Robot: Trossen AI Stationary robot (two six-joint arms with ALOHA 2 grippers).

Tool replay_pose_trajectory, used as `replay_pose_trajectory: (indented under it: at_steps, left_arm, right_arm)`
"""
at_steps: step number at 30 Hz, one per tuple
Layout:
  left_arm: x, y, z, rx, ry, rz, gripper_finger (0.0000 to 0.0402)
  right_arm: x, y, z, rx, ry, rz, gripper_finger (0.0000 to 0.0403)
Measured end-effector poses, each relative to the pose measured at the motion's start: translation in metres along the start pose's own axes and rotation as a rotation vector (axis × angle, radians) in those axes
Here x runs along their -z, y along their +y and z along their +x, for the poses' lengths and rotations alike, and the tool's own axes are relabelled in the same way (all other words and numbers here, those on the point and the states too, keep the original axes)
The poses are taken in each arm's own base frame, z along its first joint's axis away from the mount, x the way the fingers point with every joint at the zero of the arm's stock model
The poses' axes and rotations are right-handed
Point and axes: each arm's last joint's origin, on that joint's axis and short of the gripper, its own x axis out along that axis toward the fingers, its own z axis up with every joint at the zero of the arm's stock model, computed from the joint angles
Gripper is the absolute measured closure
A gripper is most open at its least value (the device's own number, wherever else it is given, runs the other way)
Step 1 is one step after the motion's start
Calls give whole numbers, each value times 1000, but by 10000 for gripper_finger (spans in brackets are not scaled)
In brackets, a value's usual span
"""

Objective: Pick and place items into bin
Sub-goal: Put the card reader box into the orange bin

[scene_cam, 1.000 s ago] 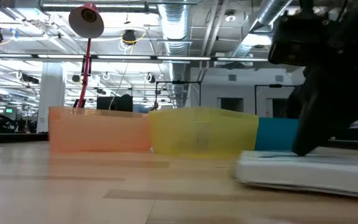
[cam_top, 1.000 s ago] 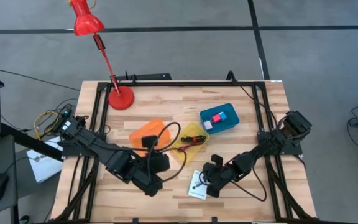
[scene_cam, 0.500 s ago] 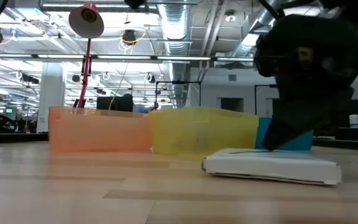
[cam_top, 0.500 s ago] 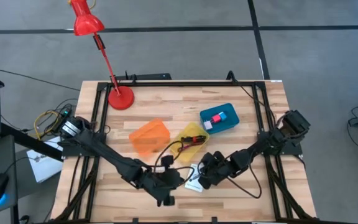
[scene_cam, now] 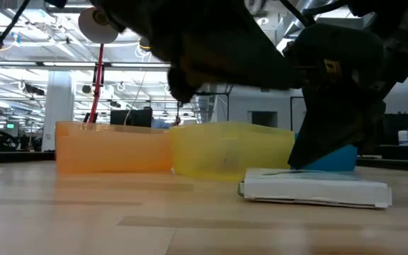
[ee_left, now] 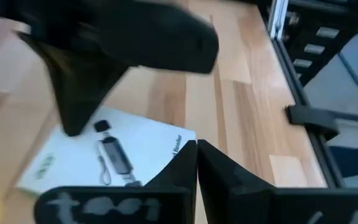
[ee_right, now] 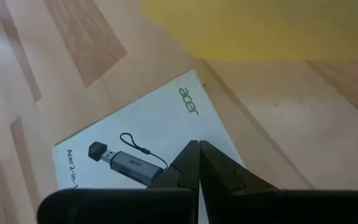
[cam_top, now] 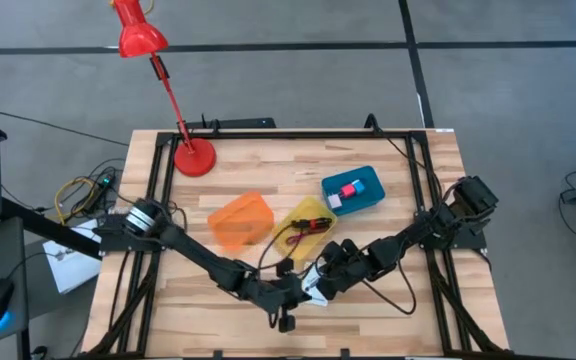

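- Grippers: left gripper (ee_left: 196,163) and right gripper (ee_right: 199,163) both pinched together, tips over flat white card with black picture (cam_top: 311,287), lower centre of high view.
- Yellow plastic bin (cam_top: 308,221) just above card.

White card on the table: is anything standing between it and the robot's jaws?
Nothing visible does. The white card lies flat on the table, and both arms' jaws, closed, are near it: the right arm right at it from one side, over its printed face, the left arm well above it, toward the opposite edge.
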Motion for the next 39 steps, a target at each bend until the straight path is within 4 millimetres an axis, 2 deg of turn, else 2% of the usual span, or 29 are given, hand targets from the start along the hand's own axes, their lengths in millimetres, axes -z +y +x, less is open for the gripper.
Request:
replay_pose_trajectory:
  at_steps: [8,13,23,31,36,39]
  left_arm:
    - [11,4,44,-80,127,24,401]
    - [15,4,49,-108,179,-9,401]
    - [26,4,40,-158,311,-36,401]
    - [14,-1,15,-229,380,29,402]
    - [5,-2,0,-273,387,40,402]
    - [4,-2,0,-277,372,38,402]
  right_arm:
    - [0,1,0,-3,-1,-2,403]
    - [3,-1,-1,18,23,-11,403]
    - [24,9,-11,-9,77,-38,403]
    - [43,24,-19,-130,152,-50,403]
    - [47,33,-23,-171,46,-198,403]
    - [45,38,-25,-161,3,-250,403]
